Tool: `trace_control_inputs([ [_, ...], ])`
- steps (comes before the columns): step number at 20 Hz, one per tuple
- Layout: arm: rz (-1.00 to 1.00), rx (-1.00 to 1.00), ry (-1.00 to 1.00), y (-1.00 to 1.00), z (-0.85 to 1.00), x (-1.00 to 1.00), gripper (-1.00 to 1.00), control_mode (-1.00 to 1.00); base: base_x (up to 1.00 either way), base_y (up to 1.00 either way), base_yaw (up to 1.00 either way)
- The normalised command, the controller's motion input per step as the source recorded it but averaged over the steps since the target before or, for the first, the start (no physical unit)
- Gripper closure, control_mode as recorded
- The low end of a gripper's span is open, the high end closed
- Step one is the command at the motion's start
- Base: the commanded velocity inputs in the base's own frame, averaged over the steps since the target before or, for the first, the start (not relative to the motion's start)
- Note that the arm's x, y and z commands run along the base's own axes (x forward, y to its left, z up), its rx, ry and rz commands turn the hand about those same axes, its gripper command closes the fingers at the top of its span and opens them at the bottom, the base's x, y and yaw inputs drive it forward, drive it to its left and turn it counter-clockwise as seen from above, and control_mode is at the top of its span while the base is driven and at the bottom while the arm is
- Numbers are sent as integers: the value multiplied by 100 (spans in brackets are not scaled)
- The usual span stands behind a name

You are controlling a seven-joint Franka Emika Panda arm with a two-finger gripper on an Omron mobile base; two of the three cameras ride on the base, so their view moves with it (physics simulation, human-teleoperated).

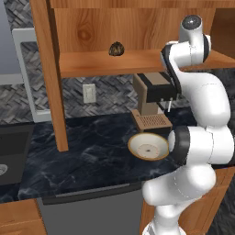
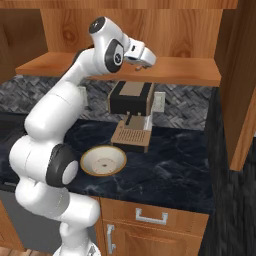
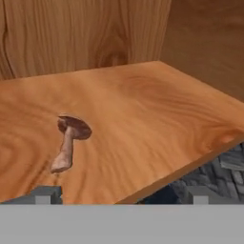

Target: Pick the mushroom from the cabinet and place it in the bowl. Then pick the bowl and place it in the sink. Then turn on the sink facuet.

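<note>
The cabinet [image 1: 92, 23] stands open, and the small dark brown mushroom [image 1: 116, 49] lies on its wooden shelf [image 1: 101, 63]. In the hand view the mushroom [image 3: 69, 142] lies on its side, cap away from me, ahead of my left fingertip [image 3: 45, 194]. My gripper [image 3: 123, 198] is open and empty at the shelf's front edge, short of the mushroom. From the right base the gripper [image 2: 142, 62] hovers just above the shelf. The cream bowl [image 1: 148, 146] with its tan rim sits on the counter below. The black sink [image 1: 11, 153] is at far left. The sink facuet is out of view.
A brown and black coffee machine [image 1: 153, 98] stands on the dark marble counter [image 1: 92, 151] right behind the bowl. The cabinet's open door [image 1: 48, 78] hangs down at the left, and its other door [image 2: 245, 100] at the right. A wall outlet [image 1: 89, 93] sits on the backsplash.
</note>
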Motion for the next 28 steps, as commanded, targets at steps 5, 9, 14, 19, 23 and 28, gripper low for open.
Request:
trace_control_inputs([
  [5, 0, 2, 5, 0, -28, 90, -100, -100, 0, 0, 0],
  [9, 0, 1, 2, 0, -31, 67, -100, -100, 0, 0, 0],
  [14, 0, 3, 5, -2, -27, 50, -100, -100, 0, 0, 0],
  [19, 0, 2, 7, -4, -30, 47, -100, -100, 0, 0, 0],
  [23, 0, 5, 4, -5, -22, 11, 100, -100, 0, 0, 0],
  [28, 0, 3, 6, 0, -17, 0, 100, -100, 0, 0, 0],
])
